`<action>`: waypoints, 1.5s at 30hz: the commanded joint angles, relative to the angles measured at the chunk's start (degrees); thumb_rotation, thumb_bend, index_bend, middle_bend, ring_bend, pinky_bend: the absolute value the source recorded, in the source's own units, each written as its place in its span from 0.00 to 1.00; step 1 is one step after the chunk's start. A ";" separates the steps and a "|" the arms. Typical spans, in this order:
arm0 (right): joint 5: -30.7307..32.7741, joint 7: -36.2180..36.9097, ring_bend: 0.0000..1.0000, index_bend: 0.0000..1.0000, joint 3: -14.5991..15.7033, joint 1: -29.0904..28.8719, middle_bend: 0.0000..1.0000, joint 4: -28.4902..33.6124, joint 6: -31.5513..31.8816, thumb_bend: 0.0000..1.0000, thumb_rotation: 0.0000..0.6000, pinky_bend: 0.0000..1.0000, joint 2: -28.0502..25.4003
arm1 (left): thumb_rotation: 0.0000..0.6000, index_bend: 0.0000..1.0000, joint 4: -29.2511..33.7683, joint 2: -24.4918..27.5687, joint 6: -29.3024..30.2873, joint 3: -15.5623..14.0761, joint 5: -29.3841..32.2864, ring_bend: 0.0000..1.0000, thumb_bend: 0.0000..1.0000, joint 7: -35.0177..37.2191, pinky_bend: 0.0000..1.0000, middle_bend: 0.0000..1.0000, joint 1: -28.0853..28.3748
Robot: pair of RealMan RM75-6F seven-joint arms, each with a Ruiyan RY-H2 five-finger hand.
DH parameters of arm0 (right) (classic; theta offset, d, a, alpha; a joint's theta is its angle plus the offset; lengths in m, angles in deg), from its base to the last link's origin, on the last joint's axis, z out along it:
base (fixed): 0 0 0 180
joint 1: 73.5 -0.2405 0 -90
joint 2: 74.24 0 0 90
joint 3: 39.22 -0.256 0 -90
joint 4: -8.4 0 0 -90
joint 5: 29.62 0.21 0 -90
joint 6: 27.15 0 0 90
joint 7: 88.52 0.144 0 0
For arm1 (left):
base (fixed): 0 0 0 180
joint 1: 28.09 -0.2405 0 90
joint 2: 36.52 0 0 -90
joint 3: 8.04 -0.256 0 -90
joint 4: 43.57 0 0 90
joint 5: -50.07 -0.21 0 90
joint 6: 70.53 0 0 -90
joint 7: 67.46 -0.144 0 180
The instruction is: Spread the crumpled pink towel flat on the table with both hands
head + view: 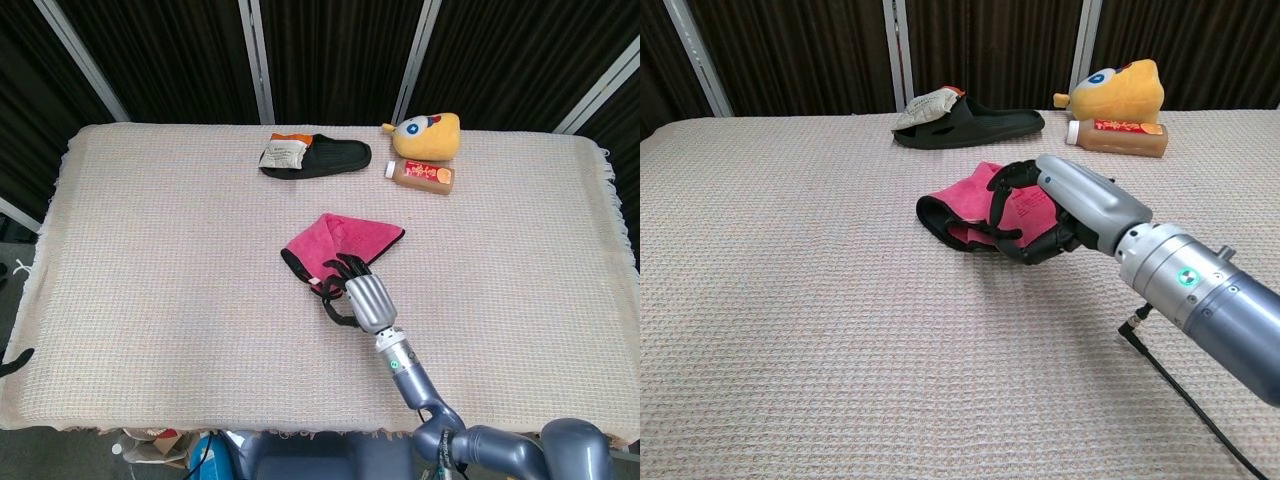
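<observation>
The crumpled pink towel (337, 246) with its black edging lies folded near the middle of the table (150, 250), also seen in the chest view as the pink towel (975, 205). My right hand (360, 292) is at the towel's near side. Its fingers (1000, 192) curve over the top of the fold and the thumb sits low against the black hem, with the fold between them not squeezed. In the chest view the right hand (1065, 205) hides the towel's right part. Only a dark tip of my left hand (15, 363) shows at the table's left front edge.
A black slipper (318, 157) with a white pouch on it lies at the back. A yellow plush toy (428, 135) and a brown bottle (423, 175) on its side lie at the back right. A cable (1185, 395) trails from my right forearm.
</observation>
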 commanded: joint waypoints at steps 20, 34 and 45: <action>0.06 -3.61 0.14 0.63 -1.96 -1.61 0.28 2.18 2.24 0.56 1.00 0.13 -1.21 | 1.00 0.00 0.08 0.29 -0.12 -0.15 0.12 0.00 0.00 0.67 0.00 0.00 -0.12; 7.27 -14.71 0.14 0.63 -15.00 -9.13 0.28 8.57 -2.65 0.56 1.00 0.13 -9.78 | 1.00 0.00 1.50 -0.81 -3.14 0.57 2.21 0.00 0.00 -1.46 0.00 0.00 1.55; 11.94 -19.90 0.14 0.64 -21.30 -15.95 0.28 7.66 -5.44 0.57 1.00 0.13 -12.74 | 1.00 0.00 2.65 -2.05 -7.98 3.59 7.22 0.00 0.00 -3.27 0.00 0.00 5.04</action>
